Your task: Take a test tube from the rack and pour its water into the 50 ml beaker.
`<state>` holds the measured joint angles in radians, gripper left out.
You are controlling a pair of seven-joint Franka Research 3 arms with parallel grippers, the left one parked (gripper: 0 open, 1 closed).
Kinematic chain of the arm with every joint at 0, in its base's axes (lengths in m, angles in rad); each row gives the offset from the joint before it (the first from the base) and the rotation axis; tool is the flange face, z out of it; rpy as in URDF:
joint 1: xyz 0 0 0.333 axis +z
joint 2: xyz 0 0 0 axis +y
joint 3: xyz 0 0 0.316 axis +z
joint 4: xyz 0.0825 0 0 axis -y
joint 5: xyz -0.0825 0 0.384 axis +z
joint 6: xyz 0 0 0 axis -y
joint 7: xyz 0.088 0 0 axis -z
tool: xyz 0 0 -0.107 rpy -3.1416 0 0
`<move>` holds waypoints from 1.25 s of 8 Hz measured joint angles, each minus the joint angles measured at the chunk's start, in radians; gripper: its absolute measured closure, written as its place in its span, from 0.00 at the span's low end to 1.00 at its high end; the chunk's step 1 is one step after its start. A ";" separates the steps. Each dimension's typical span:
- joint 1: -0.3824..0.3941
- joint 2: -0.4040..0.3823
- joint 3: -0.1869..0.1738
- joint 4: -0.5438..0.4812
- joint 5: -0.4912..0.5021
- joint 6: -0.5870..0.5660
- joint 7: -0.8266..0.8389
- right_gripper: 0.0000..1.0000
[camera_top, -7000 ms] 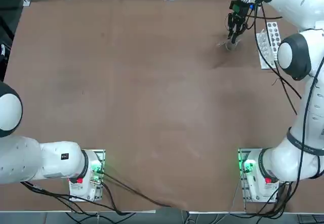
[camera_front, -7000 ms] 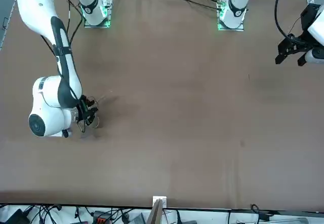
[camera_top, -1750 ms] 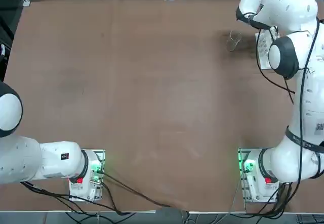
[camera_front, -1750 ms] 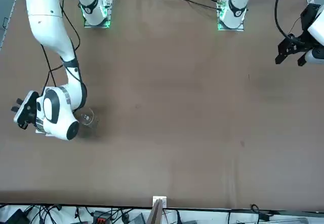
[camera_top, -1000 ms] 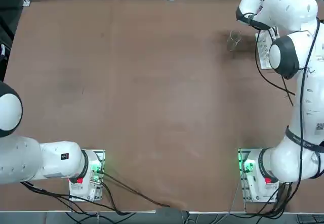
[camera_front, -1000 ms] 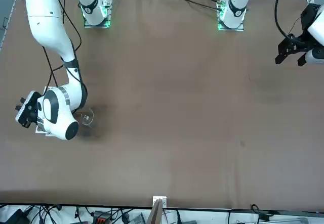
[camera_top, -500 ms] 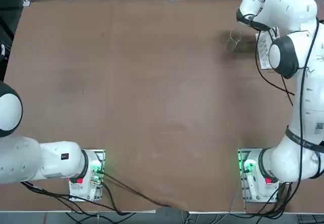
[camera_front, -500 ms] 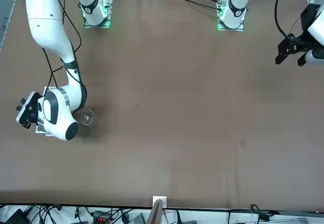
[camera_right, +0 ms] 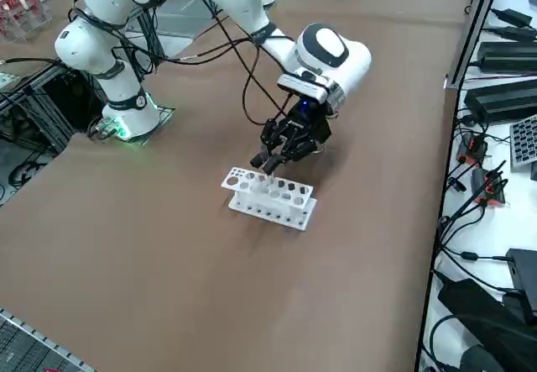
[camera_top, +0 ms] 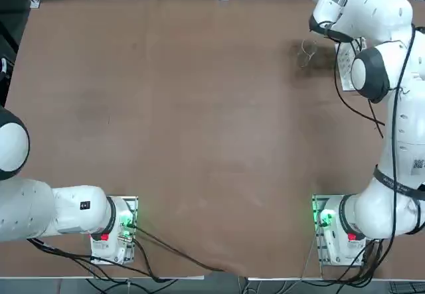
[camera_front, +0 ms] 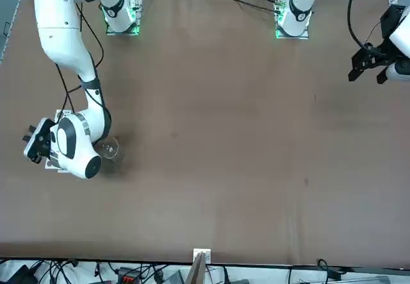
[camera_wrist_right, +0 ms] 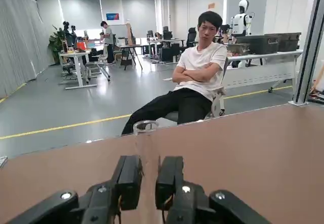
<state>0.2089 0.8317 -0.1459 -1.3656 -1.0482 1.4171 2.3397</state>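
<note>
The white rack point(camera_right: 270, 197) lies near the table's far right corner, partly under the arm in the top view point(camera_top: 345, 60). My right gripper point(camera_right: 268, 164) hangs tilted just above the rack's end. In the wrist view my gripper point(camera_wrist_right: 148, 164) is shut on the test tube point(camera_wrist_right: 146, 129), whose round rim sticks out beyond the fingertips. No water can be made out in it. The 50 ml beaker point(camera_top: 306, 52) stands upright on the brown table beside the rack, also seen from the front point(camera_front: 110, 149), apart from the gripper.
A person point(camera_wrist_right: 195, 87) sits in a chair beyond the table's far edge. Cables and boxes point(camera_right: 495, 61) line the bench past the table's metal rail. The arm bases point(camera_top: 335, 231) stand at the near edge.
Seven seconds ago the gripper hung over the beaker; it is now over the rack. In the last second the wrist has drifted only slightly and the grip has stayed shut.
</note>
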 joint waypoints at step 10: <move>0.005 0.054 0.000 0.000 -0.008 0.019 0.021 0.80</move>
<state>0.2140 0.8856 -0.1454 -1.3657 -1.0562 1.4365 2.3604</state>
